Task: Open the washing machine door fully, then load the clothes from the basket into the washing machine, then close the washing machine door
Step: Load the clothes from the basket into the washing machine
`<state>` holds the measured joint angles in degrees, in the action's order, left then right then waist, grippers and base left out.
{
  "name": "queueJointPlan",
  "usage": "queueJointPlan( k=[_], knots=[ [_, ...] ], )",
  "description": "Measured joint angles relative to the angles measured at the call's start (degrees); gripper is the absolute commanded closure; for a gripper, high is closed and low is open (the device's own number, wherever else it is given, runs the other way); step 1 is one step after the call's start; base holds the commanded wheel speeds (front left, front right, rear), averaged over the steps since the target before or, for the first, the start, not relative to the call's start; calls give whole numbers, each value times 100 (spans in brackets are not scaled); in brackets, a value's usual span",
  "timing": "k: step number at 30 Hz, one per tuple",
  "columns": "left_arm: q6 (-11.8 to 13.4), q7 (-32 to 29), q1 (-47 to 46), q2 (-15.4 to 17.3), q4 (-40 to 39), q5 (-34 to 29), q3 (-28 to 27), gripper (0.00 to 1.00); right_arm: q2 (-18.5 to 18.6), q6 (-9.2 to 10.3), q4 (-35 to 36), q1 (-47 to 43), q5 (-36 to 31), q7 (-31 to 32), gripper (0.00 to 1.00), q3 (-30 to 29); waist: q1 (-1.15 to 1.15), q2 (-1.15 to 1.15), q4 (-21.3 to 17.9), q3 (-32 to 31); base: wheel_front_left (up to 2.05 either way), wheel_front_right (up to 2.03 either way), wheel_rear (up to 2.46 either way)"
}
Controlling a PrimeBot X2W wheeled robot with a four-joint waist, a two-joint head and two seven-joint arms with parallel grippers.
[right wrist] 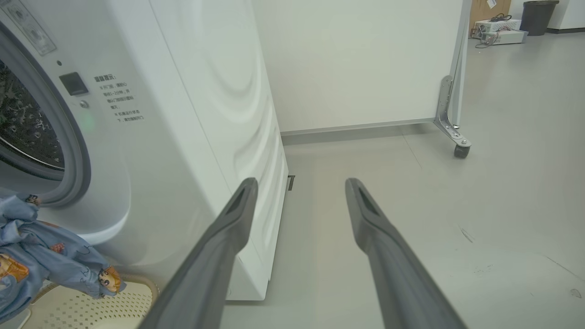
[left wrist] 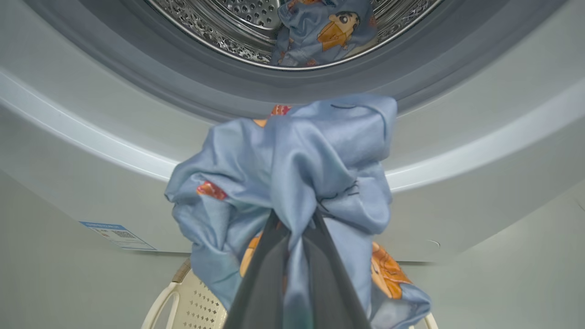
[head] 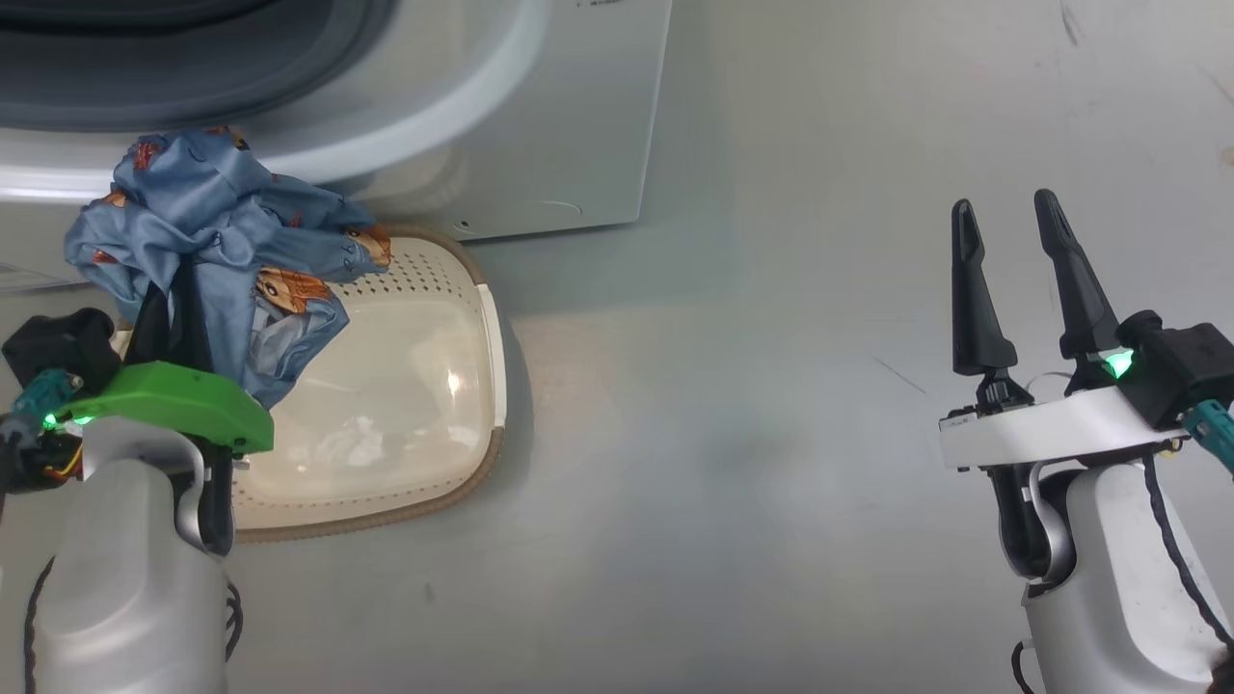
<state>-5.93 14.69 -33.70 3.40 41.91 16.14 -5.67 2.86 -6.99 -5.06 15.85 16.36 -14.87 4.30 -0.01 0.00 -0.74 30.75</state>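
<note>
Clothes [head: 217,251] update: the light blue bundle with the orange-brown cartoon prints is up in the air, pinched by the left gripper [left wrist: 295,219]. Its two dark fingers are closed right on the fabric, which bunches up around them. In the head view the bundle sits at about 10 o'clock, hanging over the far left part of the basket [head: 487,328]. The basket's glossy cream bottom shows at 5 o'clock from the cloth. The washing machine [head: 578,116] stands just behind, at 12 o'clock.

From the left wrist view the bundle hangs in front of the washer's white front panel, just below the grey gasket [left wrist: 183,77]. Straight up at 12 o'clock is the steel drum [left wrist: 219,27], and a second printed piece [left wrist: 324,32] of the same blue fabric is lying inside it. A little blue label [left wrist: 116,234] is at 8 o'clock on the panel.

The right gripper [head: 1004,204] is way over at 3 o'clock in the head view, well apart from the basket. Its fingers are spread wide over the grey floor [head: 771,434], not gripping anything. Its own wrist view has the washer's side at 9 o'clock and a corner of the blue bundle at 8 o'clock.
</note>
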Motion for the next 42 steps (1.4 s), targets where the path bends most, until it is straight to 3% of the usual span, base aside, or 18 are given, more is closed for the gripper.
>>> queueJointPlan(
  k=[13,27,42],
  knots=[
    [-21,0,1083,-118,-1660,-333,-87,100,2,0,-155,-564,-32,0,0,-202,0,0,218,-1086,0,0,0],
    [-44,0,2468,-166,-2762,-426,-74,100,-12,0,-270,-1132,-166,0,0,-137,0,0,331,-2177,0,0,0],
    [-47,0,3178,-165,-3453,-307,-63,100,-30,0,-136,-1468,-236,0,0,-141,0,0,219,-2590,0,0,0]
  ],
)
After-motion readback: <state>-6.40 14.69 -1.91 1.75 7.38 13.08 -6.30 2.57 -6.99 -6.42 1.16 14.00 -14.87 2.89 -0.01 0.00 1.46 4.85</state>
